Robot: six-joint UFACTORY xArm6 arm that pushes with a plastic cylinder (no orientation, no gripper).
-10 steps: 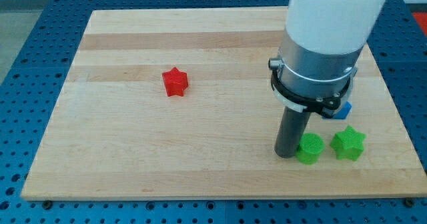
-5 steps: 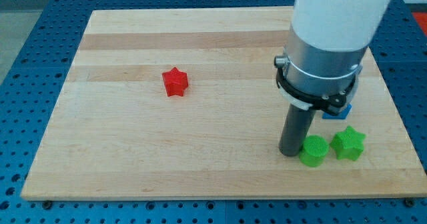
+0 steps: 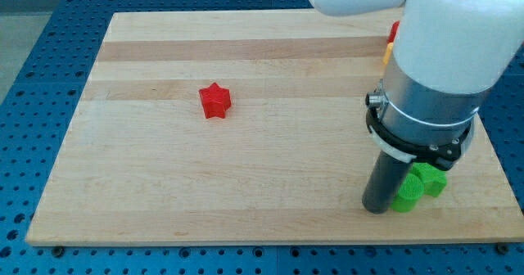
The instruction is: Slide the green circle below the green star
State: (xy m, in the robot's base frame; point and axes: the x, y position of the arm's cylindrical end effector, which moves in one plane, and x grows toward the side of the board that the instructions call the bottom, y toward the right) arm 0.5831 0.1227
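Your green circle (image 3: 406, 196) sits near the surface's (image 3: 164, 185) bottom right corner, touching my tip (image 3: 377, 209) on its right side and crowding the green star (image 3: 429, 179), which lies just up and to the right of it. You have no jaws here, only the rod. The circle probably needs nudging down and right, with little room before the bottom edge. A red star (image 3: 215, 100) lies well apart, left.

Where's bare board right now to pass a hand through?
Bare wood all around the red star, up to my tip. Crowded at the view's lower right: the tip touches the green circle, which is against the green star.
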